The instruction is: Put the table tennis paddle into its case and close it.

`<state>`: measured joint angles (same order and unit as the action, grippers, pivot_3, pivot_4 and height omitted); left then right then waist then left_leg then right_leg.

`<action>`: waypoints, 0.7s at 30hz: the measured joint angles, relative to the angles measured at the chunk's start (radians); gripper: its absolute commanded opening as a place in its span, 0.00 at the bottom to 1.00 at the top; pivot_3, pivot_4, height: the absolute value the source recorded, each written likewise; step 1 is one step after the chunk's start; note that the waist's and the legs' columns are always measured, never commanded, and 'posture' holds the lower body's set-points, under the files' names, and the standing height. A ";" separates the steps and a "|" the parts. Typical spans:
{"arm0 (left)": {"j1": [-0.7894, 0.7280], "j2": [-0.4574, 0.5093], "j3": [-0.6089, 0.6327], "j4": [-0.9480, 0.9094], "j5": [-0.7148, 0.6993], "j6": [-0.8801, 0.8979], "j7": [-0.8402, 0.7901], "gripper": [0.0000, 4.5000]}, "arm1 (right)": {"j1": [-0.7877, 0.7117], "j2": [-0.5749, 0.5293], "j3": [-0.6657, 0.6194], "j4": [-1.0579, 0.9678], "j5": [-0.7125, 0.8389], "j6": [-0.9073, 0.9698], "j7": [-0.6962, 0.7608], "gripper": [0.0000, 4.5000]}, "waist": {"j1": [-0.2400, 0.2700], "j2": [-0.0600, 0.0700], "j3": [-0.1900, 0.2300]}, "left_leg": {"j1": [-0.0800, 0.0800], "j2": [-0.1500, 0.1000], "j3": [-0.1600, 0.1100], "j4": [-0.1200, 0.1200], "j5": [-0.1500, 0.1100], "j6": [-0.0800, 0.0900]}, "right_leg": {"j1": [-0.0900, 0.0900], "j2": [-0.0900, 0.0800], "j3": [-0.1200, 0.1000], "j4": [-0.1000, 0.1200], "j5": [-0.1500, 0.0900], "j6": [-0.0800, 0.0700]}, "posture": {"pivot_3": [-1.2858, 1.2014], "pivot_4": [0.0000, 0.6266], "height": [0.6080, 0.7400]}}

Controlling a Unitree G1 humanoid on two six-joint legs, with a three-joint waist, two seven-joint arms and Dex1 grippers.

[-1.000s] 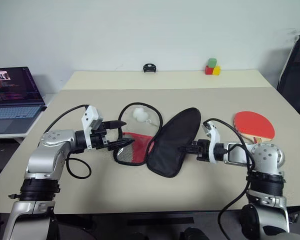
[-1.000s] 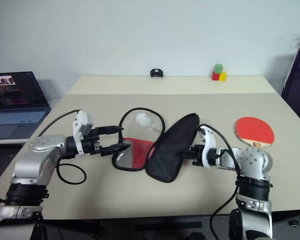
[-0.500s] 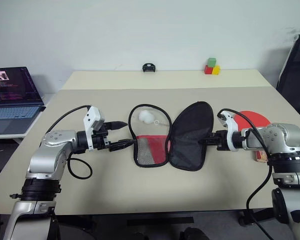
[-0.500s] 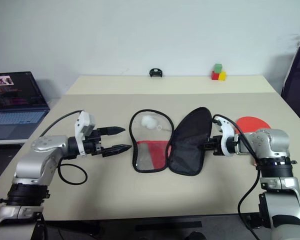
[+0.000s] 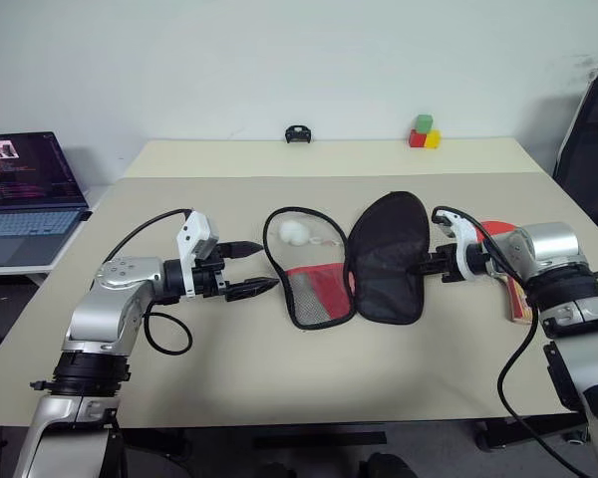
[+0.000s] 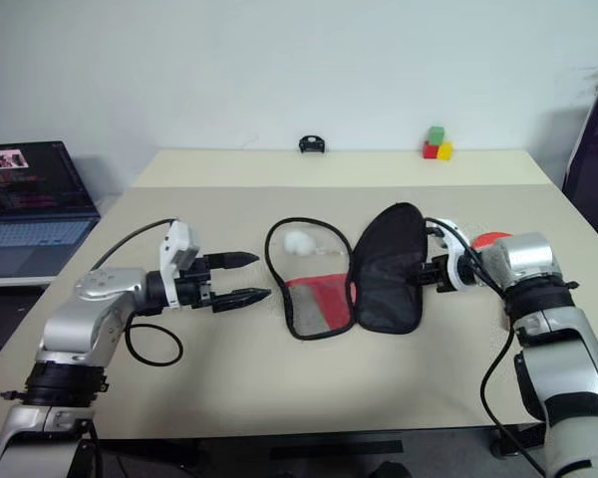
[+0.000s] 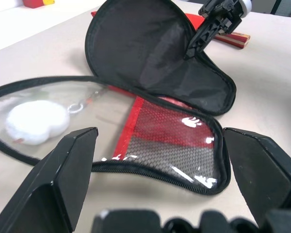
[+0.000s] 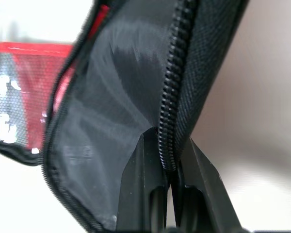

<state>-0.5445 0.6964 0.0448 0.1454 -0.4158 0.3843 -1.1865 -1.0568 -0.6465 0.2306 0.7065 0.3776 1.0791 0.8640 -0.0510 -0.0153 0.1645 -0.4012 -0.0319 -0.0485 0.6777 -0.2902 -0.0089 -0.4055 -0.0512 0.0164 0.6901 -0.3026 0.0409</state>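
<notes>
tool (image 8: pixel 167 177) pinches case (image 5: pixel 387 261) edge, arm outstretched.

Even, diffuse room light is falling on the table (image 5: pixel 279 388), casting only faint, soft shadows. White glare is glinting off the case (image 7: pixel 174 141) and its clear window. The right gripper's fingers (image 7: pixel 63 179) are appearing blurred close up; the background is blurring around the zipper (image 8: pixel 177 73).
</notes>
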 measured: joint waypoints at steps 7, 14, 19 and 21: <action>0.000 -0.009 -0.001 -0.015 0.000 0.000 0.001 1.00 | -0.068 0.000 0.029 0.147 -0.121 -0.111 0.098 0.01 | 0.002 0.000 0.000 | 0.000 0.000 0.000 0.000 0.000 -0.001 | 0.000 0.000 0.000 0.000 0.000 0.000 | 0.52 0.24 1.00; -0.001 -0.025 -0.011 -0.027 0.000 0.000 0.001 1.00 | -0.094 0.020 0.027 0.222 -0.201 -0.177 0.140 0.01 | 0.002 0.000 0.000 | 0.000 0.000 0.000 0.000 0.001 -0.001 | 0.000 0.000 0.000 0.000 0.000 0.000 | 0.52 0.24 1.00; -0.010 -0.033 -0.020 -0.030 0.000 0.000 0.000 1.00 | -0.098 0.046 -0.010 0.269 -0.226 -0.237 0.109 0.01 | 0.002 0.000 0.000 | 0.000 0.000 0.000 0.000 0.001 -0.002 | 0.000 0.000 0.000 0.000 0.000 0.000 | 0.52 0.24 1.00; -0.013 -0.034 -0.020 -0.030 0.000 0.000 -0.001 1.00 | -0.103 0.053 -0.025 0.288 -0.241 -0.261 0.078 0.06 | 0.001 0.000 0.000 | 0.000 0.000 0.000 0.000 0.002 -0.003 | 0.000 0.000 0.000 0.000 0.000 0.000 | 0.52 0.24 1.00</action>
<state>-0.5572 0.6627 0.0244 0.1153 -0.4156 0.3841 -1.1871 -1.1599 -0.5934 0.2053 0.9944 0.1361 0.8176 0.9415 -0.0498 -0.0153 0.1645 -0.4012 -0.0319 -0.0485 0.6778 -0.2886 -0.0118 -0.4055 -0.0514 0.0164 0.6904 -0.3026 0.0408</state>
